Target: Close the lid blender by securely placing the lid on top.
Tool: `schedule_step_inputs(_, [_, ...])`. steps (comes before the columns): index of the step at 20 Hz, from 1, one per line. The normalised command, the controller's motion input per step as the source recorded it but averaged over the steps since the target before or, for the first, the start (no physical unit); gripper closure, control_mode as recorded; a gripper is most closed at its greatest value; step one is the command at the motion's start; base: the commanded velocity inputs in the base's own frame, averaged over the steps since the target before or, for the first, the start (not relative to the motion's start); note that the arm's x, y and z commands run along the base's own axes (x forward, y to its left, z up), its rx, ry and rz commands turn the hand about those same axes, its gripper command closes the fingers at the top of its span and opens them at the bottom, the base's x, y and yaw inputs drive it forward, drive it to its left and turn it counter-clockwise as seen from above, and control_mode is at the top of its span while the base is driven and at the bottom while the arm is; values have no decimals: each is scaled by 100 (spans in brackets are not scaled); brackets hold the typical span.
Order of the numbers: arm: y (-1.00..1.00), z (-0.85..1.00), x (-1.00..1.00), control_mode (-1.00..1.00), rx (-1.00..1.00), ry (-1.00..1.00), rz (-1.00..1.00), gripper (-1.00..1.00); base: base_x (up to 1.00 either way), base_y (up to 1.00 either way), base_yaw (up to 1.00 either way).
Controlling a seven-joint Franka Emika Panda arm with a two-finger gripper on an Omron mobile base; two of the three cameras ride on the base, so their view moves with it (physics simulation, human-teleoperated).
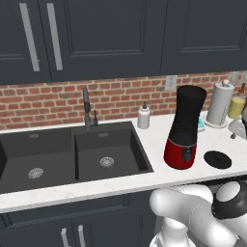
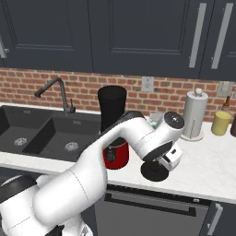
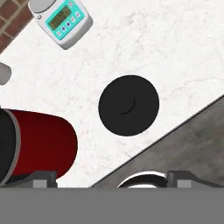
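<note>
The blender (image 1: 185, 128) stands on the white counter right of the sink: a tall black jar with an uncovered top on a glossy red base (image 3: 43, 144). The lid (image 1: 217, 159), a flat black disc with a small knob, lies flat on the counter to the blender's right, close to the front edge. In the right base view my hand hovers just above the lid (image 2: 154, 173). In the hand view the lid (image 3: 128, 105) lies ahead of my gripper (image 3: 113, 180). Its fingertips (image 3: 43, 179) stand wide apart, open and empty.
A dark double sink (image 1: 72, 154) with a faucet (image 1: 87, 108) lies to the left. A white soap bottle (image 1: 144, 116) stands behind the blender. A pale grey paper towel roll (image 1: 221, 106), a yellow bottle (image 1: 236, 107) and a teal scale (image 3: 61, 19) stand by the brick wall.
</note>
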Motion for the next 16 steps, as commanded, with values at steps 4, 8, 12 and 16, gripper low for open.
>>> schedule_step_inputs(4, [0, -35, 19, -100, 0, 14, -1, -100, 0, 0, 0])
schedule_step_inputs(8, [0, -34, 20, -100, 0, 9, -1, -100, 0, 0, 0])
schedule_step_inputs(12, [0, -28, 11, -100, 0, 3, 0, -100, 0, 0, 0])
schedule_step_inputs(16, [0, -28, 4, -100, 0, 1, 0, -100, 0, 0, 0])
